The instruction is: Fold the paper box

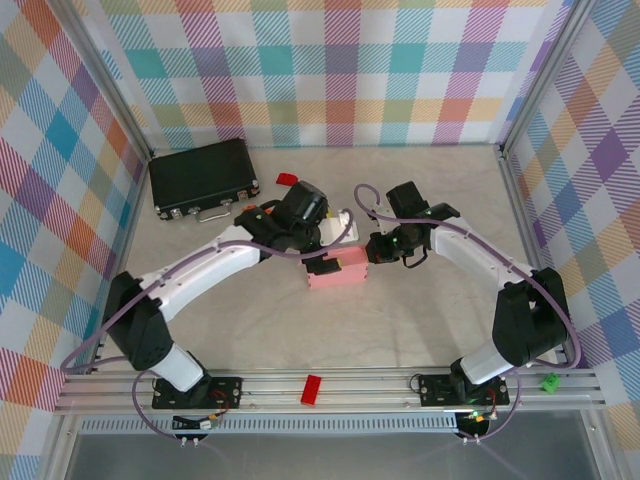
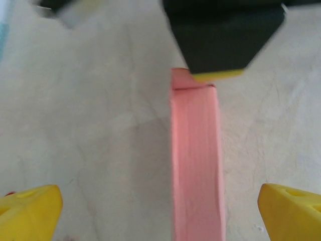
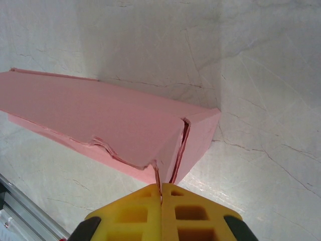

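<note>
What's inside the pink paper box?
Its interior is covered: the paper box is folded closed. Only a narrow gap shows at the corner pinched by the right gripper.

My left arm (image 1: 205,268) and right arm (image 1: 478,258) wear white shells on the long links and black housings at the joints. A lilac-grey cable (image 1: 100,345) loops along each. My base plates (image 1: 197,390) are black. My fingertips (image 2: 31,211) are yellow plastic, the right pair moulded with square hollows.

No lettering can be read; the black case (image 1: 203,177) seems unmarked.
</note>
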Available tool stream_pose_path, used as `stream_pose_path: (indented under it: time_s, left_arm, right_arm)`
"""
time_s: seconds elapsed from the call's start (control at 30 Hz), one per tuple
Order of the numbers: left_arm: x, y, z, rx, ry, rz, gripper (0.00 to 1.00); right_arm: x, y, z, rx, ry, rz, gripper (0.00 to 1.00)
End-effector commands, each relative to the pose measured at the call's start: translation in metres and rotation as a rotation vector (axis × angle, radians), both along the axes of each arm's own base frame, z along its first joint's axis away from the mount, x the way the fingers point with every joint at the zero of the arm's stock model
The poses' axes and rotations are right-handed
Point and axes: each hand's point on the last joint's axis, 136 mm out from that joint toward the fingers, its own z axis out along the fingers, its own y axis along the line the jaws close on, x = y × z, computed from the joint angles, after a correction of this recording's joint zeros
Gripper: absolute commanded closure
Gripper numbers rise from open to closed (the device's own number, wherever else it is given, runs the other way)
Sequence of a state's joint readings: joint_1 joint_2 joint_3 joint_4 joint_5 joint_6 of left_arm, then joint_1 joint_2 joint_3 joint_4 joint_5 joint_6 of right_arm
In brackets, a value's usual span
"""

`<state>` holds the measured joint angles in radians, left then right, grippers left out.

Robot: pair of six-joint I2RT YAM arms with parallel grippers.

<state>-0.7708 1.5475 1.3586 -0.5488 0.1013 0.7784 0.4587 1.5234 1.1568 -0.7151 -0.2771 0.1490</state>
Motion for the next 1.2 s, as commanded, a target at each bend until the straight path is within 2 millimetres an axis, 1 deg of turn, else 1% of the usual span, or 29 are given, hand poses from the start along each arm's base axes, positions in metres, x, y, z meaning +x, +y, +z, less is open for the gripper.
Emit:
stream_pose_path:
  time_s: [0.0, 0.1, 0.17, 0.23, 0.4, 0.47, 0.5, 0.57, 0.67, 0.73, 0.83, 0.97, 1.17]
  left_arm:
    - [0.018, 0.011, 0.029, -0.164, -0.017, 0.256, 0.00]
    - [0.030, 0.041, 0.034, -0.222, 0.021, 0.486, 0.02]
    - [0.032, 0.058, 0.031, -0.239, 0.061, 0.606, 0.10]
    - [0.026, 0.069, 0.025, -0.261, 0.129, 0.685, 0.20]
    - [0.006, 0.087, 0.006, -0.348, 0.256, 0.818, 0.31]
    - [-0.004, 0.090, -0.001, -0.380, 0.294, 0.820, 0.32]
    - [-0.007, 0.094, -0.006, -0.387, 0.298, 0.836, 0.33]
    - [-0.012, 0.102, -0.014, -0.398, 0.304, 0.861, 0.37]
    - [-0.022, 0.102, -0.021, -0.434, 0.327, 0.830, 0.40]
    - [-0.024, 0.103, -0.027, -0.446, 0.334, 0.829, 0.48]
    - [-0.026, 0.098, -0.036, -0.434, 0.358, 0.800, 0.52]
    - [-0.024, 0.089, -0.044, -0.413, 0.388, 0.773, 0.55]
    - [-0.015, 0.086, -0.054, -0.398, 0.386, 0.788, 0.59]
  right_arm:
    - [-0.006, -0.001, -0.010, -0.018, 0.029, 0.006, 0.94]
    - [-0.006, -0.001, -0.011, -0.017, 0.026, 0.007, 0.94]
    - [-0.006, -0.001, -0.011, -0.017, 0.028, 0.007, 0.94]
    - [-0.006, -0.001, -0.011, -0.019, 0.027, 0.007, 0.94]
    - [-0.006, -0.001, -0.012, -0.020, 0.029, 0.008, 0.94]
    - [-0.006, -0.001, -0.012, -0.021, 0.029, 0.009, 0.94]
    - [-0.006, -0.001, -0.012, -0.022, 0.029, 0.009, 0.94]
    - [-0.005, -0.001, -0.011, -0.021, 0.029, 0.009, 0.94]
    - [-0.005, -0.001, -0.009, -0.019, 0.025, 0.010, 0.94]
    - [-0.005, -0.001, -0.008, -0.020, 0.024, 0.010, 0.94]
    - [-0.005, -0.001, -0.006, -0.019, 0.022, 0.009, 0.94]
    - [-0.004, -0.001, -0.004, -0.020, 0.017, 0.009, 0.94]
    - [-0.004, -0.001, -0.004, -0.023, 0.016, 0.010, 0.94]
